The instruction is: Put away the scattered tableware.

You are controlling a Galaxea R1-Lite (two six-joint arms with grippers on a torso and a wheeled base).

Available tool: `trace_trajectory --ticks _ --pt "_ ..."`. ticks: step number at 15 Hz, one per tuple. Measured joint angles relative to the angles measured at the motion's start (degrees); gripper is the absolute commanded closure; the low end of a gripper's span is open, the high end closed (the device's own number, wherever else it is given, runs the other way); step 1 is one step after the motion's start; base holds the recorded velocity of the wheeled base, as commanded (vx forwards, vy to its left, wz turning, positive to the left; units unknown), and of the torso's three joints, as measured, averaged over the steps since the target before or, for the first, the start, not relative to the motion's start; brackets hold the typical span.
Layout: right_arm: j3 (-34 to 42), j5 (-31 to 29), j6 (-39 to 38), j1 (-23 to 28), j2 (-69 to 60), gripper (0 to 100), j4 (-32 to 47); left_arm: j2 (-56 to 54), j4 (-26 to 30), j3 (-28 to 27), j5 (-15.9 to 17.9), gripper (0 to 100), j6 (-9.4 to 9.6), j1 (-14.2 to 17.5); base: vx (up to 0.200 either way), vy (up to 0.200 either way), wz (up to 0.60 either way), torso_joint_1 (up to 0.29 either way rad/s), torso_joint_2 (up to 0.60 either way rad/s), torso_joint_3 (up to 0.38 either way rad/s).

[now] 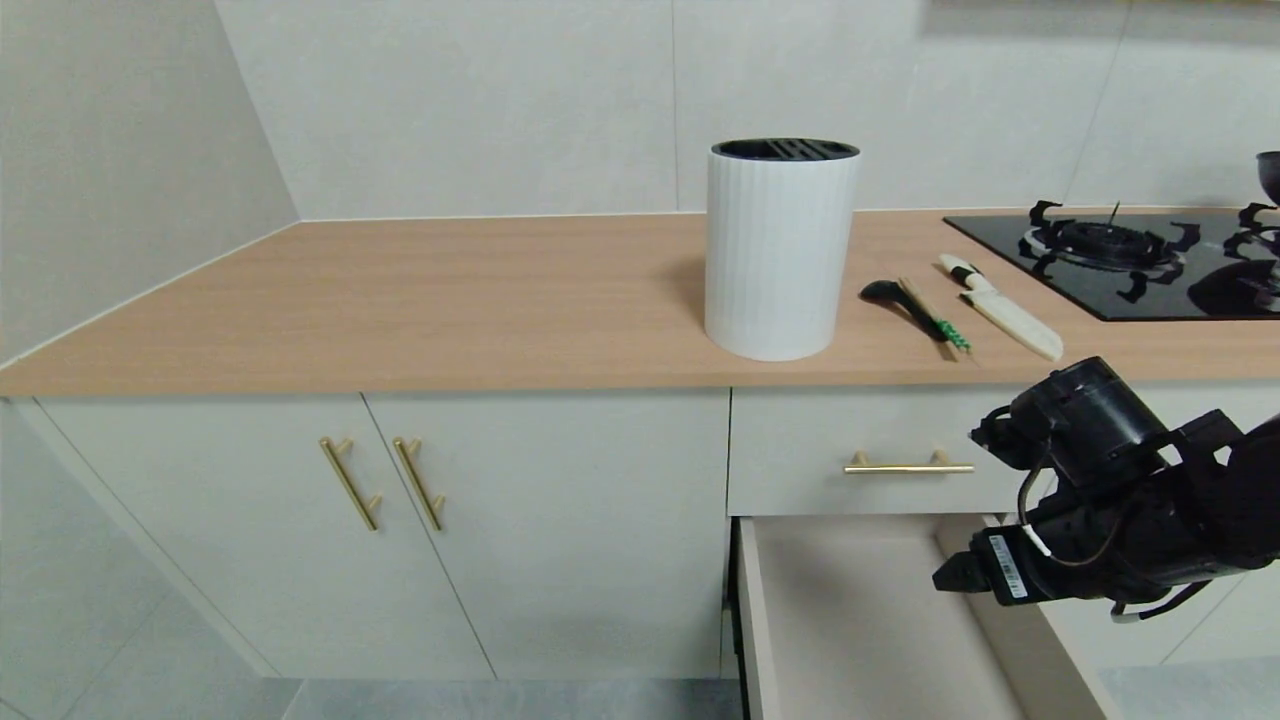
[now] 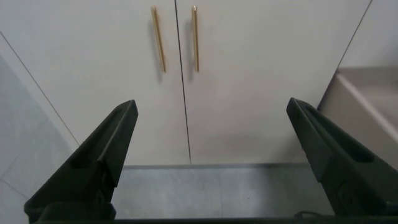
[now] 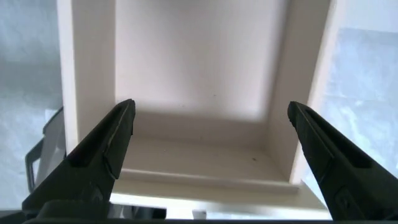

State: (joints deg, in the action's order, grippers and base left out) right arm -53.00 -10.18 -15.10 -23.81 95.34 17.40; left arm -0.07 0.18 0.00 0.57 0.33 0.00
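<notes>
On the wooden counter stands a white ribbed utensil holder with a black slotted top. To its right lie a black spoon, a pair of chopsticks and a knife with a pale blade. Below them, a drawer is pulled out with nothing in it. My right gripper hangs open above that drawer, holding nothing. My left gripper is open and low, facing the cabinet doors.
A black gas hob sits at the counter's right end. The closed drawer front above the open one has a gold handle. Two cabinet doors with gold handles are to the left. Tiled walls close off the back and left.
</notes>
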Motion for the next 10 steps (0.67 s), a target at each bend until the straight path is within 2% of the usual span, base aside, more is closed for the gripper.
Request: trace_trajectory --ticks 2,4,7,10 --pt "0.0 -0.09 0.0 0.09 0.05 0 0.01 0.0 -0.02 0.0 -0.02 0 0.0 0.0 0.0 0.0 0.0 0.19 -0.48 -0.288" --pt "0.0 -0.71 0.09 0.02 0.13 0 0.0 0.0 0.0 0.0 -0.02 0 0.0 0.0 0.0 0.0 0.0 0.09 -0.22 -0.134" --pt "-0.55 -2.02 0.27 0.02 0.35 0 -0.16 0.0 0.0 0.0 0.02 0 0.02 0.0 0.0 0.0 0.0 0.021 -0.05 -0.023" --pt "-4.22 -6.84 2.55 0.02 -1.22 0 -0.16 0.0 -0.02 0.0 0.0 0 0.02 0.0 0.0 0.0 0.0 0.0 0.0 0.0"
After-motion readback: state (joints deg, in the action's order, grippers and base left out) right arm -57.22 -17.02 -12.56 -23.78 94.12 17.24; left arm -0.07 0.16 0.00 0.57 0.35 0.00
